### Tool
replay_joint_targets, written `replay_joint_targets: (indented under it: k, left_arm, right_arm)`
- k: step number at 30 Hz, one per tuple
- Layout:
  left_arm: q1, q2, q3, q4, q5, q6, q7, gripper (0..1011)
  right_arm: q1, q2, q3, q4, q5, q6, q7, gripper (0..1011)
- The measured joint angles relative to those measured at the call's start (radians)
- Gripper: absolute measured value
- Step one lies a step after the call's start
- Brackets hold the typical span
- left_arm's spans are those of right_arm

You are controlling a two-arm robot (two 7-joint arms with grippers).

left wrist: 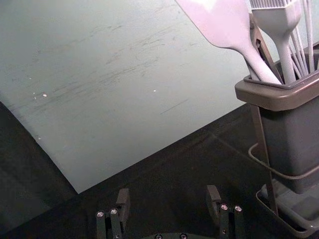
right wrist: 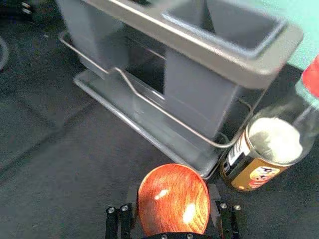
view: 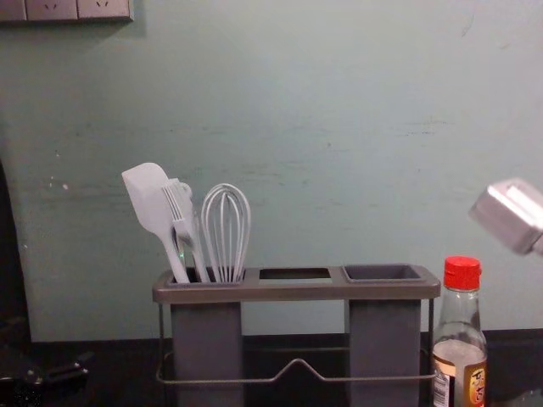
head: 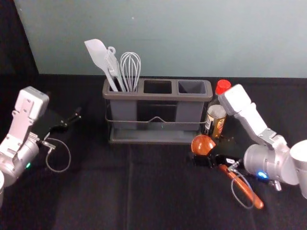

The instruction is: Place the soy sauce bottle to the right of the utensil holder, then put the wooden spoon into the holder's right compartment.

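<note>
Head view: my right claw [head: 209, 154] is over the wooden spoon [head: 204, 144], in front of the utensil holder [head: 158, 96]; my left claw [head: 74, 116] idles left of it. Left wrist view: its fingers stand apart. Right wrist view: my fingers are spread around the spoon's bowl; contact, I can't tell. Chest view: the soy sauce bottle [view: 461, 343] stands right of the holder.

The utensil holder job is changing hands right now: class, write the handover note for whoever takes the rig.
Left claw: open, left of the holder.
Right claw: at the wooden spoon, in front of the holder's right end; can't tell if it grips.
Done: soy sauce bottle upright, right of the holder.
Left: spoon into the right compartment.
</note>
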Motion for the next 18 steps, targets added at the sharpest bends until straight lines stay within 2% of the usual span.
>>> replay_joint_targets:
  k: [1,3,5,7,8,9,11,14,15,16,17,18]
  left_arm:
    - [0.0,0.0,0.0,0.0,0.0,0.0,0.0,1005]
    - [0.0,0.0,0.0,0.0,0.0,0.0,0.0,1005]
    - [0.0,0.0,0.0,0.0,0.0,0.0,0.0,1005]
    - [0.0,0.0,0.0,0.0,0.0,0.0,0.0,1005]
    - [0.0,0.0,0.0,0.0,0.0,0.0,0.0,1005]
    - [0.0,0.0,0.0,0.0,0.0,0.0,0.0,1005]
    - [0.0,0.0,0.0,0.0,0.0,0.0,0.0,1005]
    - [0.0,0.0,0.0,0.0,0.0,0.0,0.0,1005]
    - [0.0,0.0,0.0,0.0,0.0,0.0,0.0,1005]
    - [0.0,0.0,0.0,0.0,0.0,0.0,0.0,1005]
    - [0.0,0.0,0.0,0.0,0.0,0.0,0.0,1005]
    - [0.0,0.0,0.0,0.0,0.0,0.0,0.0,1005]
  right_arm:
    - [-0.013,0.014,0.006,-0.033,0.004,-0.001,0.007,838]
    - [-0.02,0.02,0.009,-0.047,0.007,-0.003,0.01,838]
    - [-0.051,0.044,0.028,-0.106,0.028,-0.032,0.024,838]
    - [-0.069,0.056,0.045,-0.134,0.045,-0.057,0.034,838]
    - [-0.089,0.065,0.062,-0.157,0.065,-0.093,0.044,838]
    - [-0.089,0.065,0.062,-0.157,0.065,-0.093,0.044,838]
    - [-0.116,0.073,0.089,-0.182,0.095,-0.153,0.056,838]
    - [-0.156,0.073,0.129,-0.198,0.138,-0.282,0.072,838]
    - [-0.156,0.073,0.129,-0.198,0.138,-0.282,0.072,837]
    - [-0.174,0.068,0.143,-0.201,0.148,-0.345,0.072,838]
    - [-0.182,0.066,0.149,-0.201,0.15,-0.384,0.071,838]
    - [-0.199,0.059,0.159,-0.201,0.154,-0.462,0.071,837]
